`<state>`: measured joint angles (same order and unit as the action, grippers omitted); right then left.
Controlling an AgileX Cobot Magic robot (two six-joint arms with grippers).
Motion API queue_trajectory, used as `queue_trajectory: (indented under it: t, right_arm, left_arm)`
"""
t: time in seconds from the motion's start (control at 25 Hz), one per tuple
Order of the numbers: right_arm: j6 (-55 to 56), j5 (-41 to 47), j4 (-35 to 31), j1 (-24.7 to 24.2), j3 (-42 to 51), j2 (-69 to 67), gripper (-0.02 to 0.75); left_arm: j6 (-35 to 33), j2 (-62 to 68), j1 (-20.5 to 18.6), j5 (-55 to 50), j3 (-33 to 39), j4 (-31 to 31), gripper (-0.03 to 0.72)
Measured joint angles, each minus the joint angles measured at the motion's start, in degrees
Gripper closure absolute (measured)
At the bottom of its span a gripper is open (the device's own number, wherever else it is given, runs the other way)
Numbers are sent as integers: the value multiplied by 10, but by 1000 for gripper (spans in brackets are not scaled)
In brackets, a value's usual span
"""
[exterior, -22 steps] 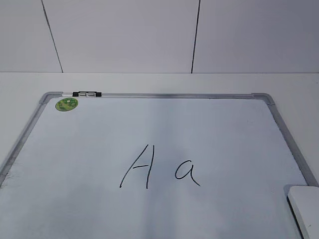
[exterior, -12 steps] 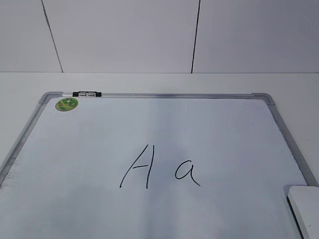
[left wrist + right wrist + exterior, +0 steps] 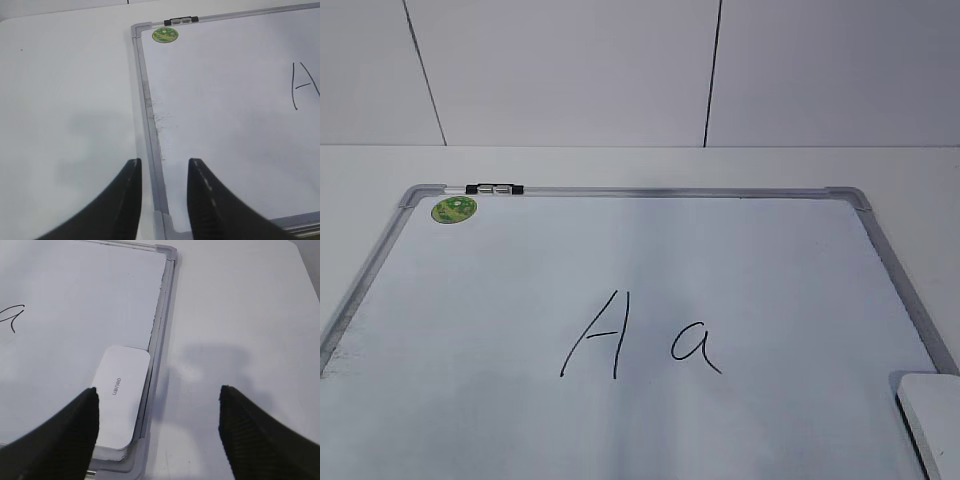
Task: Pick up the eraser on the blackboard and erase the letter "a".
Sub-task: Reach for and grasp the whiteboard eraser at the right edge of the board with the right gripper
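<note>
nothing has shifted on the table since a moment ago — the blackboard [image 3: 650, 280] lies flat as before, the capital "A" [image 3: 595, 335] and the letter "a" [image 3: 695, 345] side by side in black marker near its middle, both whole. the green sticker [image 3: 453, 209] and the black-and-clear clip [image 3: 494, 188] sit at the board's far left corner, toward the far edge of the table. the eraser [image 3: 120, 395] rests on the board in its near right corner, long side snug along the grey frame, grey lettering up; from the outside view only its corner [image 3: 932, 420] shows at the table's near right. the right gripper [image 3: 157, 420] hangs above it with its dark fingers [image 3: 65, 440] spread wide — one over the board just left of the eraser, the other out over the bare table [image 3: 235, 315] beyond the frame — and touches nothing. the left gripper [image 3: 164, 190] hovers over the board's near left corner, its fingers set fairly narrow but parted, astride the frame rail, holding nothing. neither arm shows in the outside view.
</note>
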<state>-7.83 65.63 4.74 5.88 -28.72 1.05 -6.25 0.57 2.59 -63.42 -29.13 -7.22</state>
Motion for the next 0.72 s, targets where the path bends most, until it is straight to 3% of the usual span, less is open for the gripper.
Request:
queue_trajectory:
  t: [0.72]
  right_arm:
    - [0, 0, 0, 0, 0, 0, 165]
  left_arm:
    - [0, 0, 0, 0, 0, 0, 454]
